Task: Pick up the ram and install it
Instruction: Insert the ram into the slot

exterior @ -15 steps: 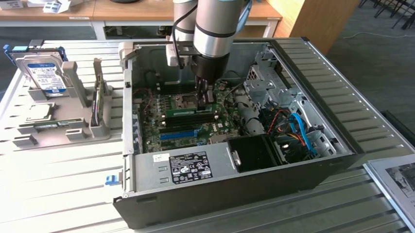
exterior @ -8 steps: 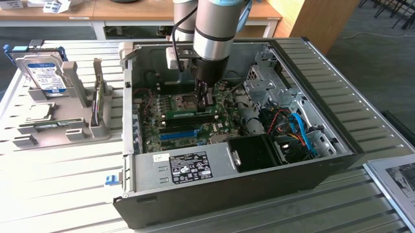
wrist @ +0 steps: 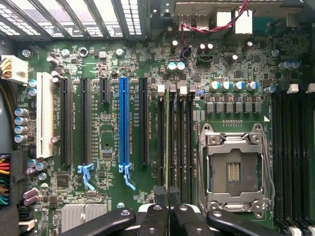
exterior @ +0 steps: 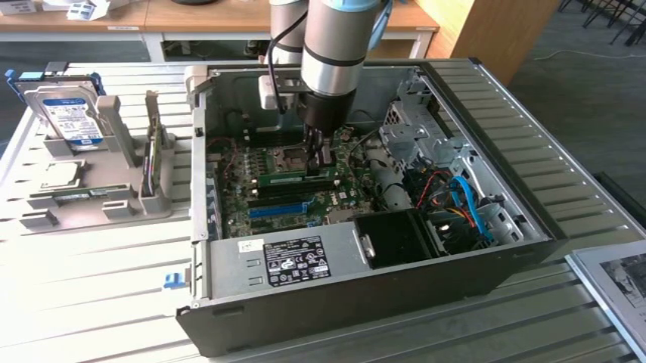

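Note:
My gripper point(exterior: 322, 162) reaches down into the open computer case point(exterior: 353, 302) over the motherboard. The ram point(exterior: 281, 179) is a thin green stick standing on edge in a black memory slot beside the empty CPU socket point(exterior: 290, 157). In the wrist view the ram point(wrist: 168, 137) shows as a narrow strip between the black slots, running in between the black fingers point(wrist: 153, 221). The gripper point(wrist: 168, 214) is shut on the ram's near end, jaws almost touching. The CPU socket point(wrist: 234, 169) lies right beside it.
A long blue slot point(wrist: 124, 123) and several black slots lie on the board. The power supply point(exterior: 293, 261), a black fan housing point(exterior: 404, 238) and blue and red cables point(exterior: 459, 200) crowd the case. A hard drive point(exterior: 71, 113) stands in a grey holder point(exterior: 91, 197) at the exterior view's left.

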{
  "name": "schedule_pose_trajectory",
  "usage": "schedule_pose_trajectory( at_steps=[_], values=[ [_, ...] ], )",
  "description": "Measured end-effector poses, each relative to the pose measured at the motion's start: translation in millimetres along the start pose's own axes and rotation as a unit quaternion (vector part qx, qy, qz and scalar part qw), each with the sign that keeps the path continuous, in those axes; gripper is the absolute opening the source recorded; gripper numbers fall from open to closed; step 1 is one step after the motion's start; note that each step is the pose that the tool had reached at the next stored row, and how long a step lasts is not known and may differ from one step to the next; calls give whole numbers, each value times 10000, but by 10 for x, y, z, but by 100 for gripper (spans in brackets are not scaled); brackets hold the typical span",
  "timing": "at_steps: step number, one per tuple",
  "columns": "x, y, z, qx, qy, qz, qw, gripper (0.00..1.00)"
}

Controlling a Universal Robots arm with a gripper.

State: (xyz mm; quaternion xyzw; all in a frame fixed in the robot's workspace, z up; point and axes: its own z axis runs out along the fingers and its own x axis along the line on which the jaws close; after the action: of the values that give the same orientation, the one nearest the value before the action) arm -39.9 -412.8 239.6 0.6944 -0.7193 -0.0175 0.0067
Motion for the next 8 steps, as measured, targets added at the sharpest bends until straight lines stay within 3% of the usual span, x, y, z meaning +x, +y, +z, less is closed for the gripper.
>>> schedule_pose_trajectory(
  at_steps=[8],
  values=[
    [0,-2,53,0,-1,0,10000,12]
  ],
)
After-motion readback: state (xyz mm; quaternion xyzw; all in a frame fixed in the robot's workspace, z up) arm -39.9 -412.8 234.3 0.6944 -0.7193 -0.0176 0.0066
